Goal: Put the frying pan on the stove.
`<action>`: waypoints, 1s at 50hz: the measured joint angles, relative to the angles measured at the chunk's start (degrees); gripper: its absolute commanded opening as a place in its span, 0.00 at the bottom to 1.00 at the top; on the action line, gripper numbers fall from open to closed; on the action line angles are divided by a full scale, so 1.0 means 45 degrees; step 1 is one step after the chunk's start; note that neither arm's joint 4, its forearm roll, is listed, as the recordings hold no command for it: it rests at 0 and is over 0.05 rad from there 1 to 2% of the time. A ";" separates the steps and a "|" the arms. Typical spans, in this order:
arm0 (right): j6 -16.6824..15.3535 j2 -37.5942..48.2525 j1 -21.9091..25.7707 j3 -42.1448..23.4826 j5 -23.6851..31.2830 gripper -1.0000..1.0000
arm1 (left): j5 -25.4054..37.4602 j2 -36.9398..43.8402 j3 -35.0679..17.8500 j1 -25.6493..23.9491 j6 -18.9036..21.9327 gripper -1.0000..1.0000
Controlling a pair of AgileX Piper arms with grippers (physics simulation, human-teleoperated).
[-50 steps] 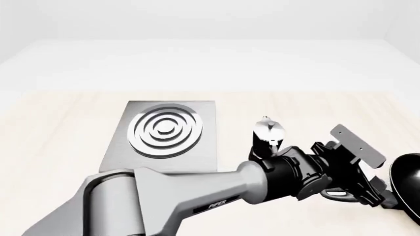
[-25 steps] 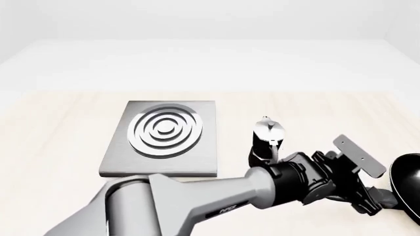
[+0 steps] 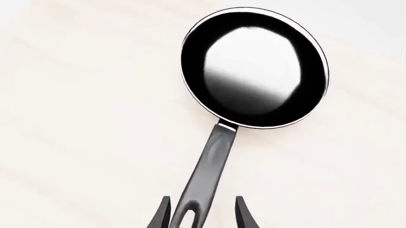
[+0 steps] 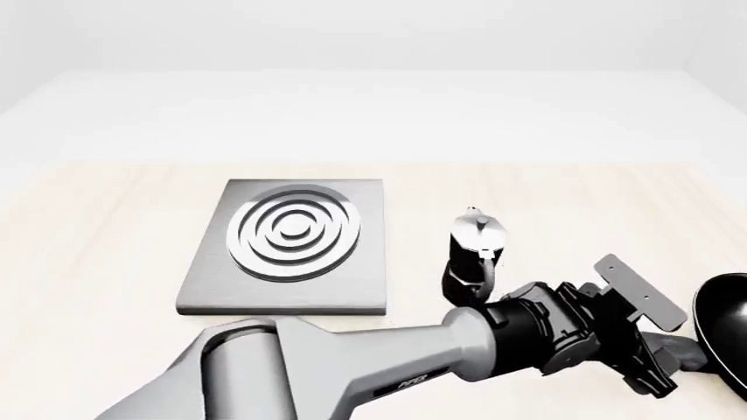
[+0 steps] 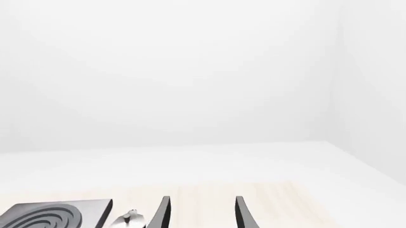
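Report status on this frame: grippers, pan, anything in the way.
Left gripper open, straddling the frying pan handle end, not closed. Right gripper open, holding nothing. Pan on table, stove bare. Moka pot stands between them.

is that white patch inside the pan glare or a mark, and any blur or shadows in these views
Left wrist view: the white patch on the frying pan reads as a glossy reflection fading to black, not a mark; edges are sharp, with almost no cast shadow on the table. Front view: crisp and evenly lit, with faint shading on the stove. Right wrist view: mostly washed-out white background.
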 measured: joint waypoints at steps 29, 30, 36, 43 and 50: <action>0.0054 0.0000 0.0036 0.0246 -0.0290 1.00 | -0.0010 0.0176 0.0192 -0.0073 -0.0528 1.00; 0.0059 0.0000 0.0039 0.0247 -0.0295 1.00 | 0.0032 0.0209 0.0145 -0.0061 -0.0524 1.00; 0.0097 0.0000 0.0049 0.0198 -0.0280 1.00 | 0.0381 0.0429 -0.0236 0.0024 -0.0447 1.00; 0.0151 0.0000 0.0048 0.0088 -0.0224 1.00 | 0.0829 0.0716 -0.0772 0.0119 -0.0343 1.00; 0.0195 0.0000 0.0040 0.0012 -0.0199 1.00 | 0.0844 0.0752 -0.0826 0.0130 -0.0500 1.00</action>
